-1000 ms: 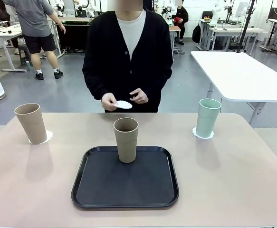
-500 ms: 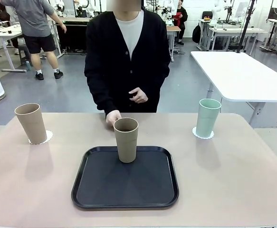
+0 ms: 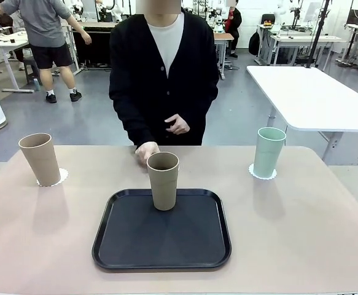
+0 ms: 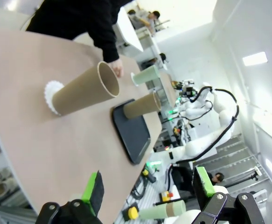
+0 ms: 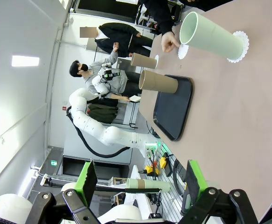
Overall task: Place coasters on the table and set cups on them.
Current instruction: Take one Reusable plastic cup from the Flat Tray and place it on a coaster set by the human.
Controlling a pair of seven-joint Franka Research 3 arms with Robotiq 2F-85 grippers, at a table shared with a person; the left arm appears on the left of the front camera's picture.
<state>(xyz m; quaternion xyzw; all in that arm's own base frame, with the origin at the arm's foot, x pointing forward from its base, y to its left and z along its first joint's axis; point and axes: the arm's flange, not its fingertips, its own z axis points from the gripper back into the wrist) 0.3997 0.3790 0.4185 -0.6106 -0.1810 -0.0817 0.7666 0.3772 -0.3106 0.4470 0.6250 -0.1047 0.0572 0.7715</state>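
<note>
Tan table (image 3: pixel 301 246); black tray (image 3: pixel 114 246); two beige-brown cups (image 3: pixel 39 158); one mint-green cup (image 3: pixel 269 152); white coasters (image 3: pixel 61 177), edges seemingly scalloped, lace-like; person's black cardigan (image 3: pixel 129 80).

The beige table (image 3: pixel 301 233) carries a black tray (image 3: pixel 166 236) at its near middle, and a brown cup (image 3: pixel 163 180) stands upright on the tray's far part. A coaster (image 3: pixel 61 177) lies toward the far left under a second brown cup (image 3: pixel 40 158). Another coaster (image 3: pixel 252 171) lies toward the far right under a mint cup (image 3: pixel 269 152). Behind the tray, a person's hand (image 3: pixel 147 150) rests on the tabletop with a third coaster (image 5: pixel 183 52) at its fingertips.
</note>
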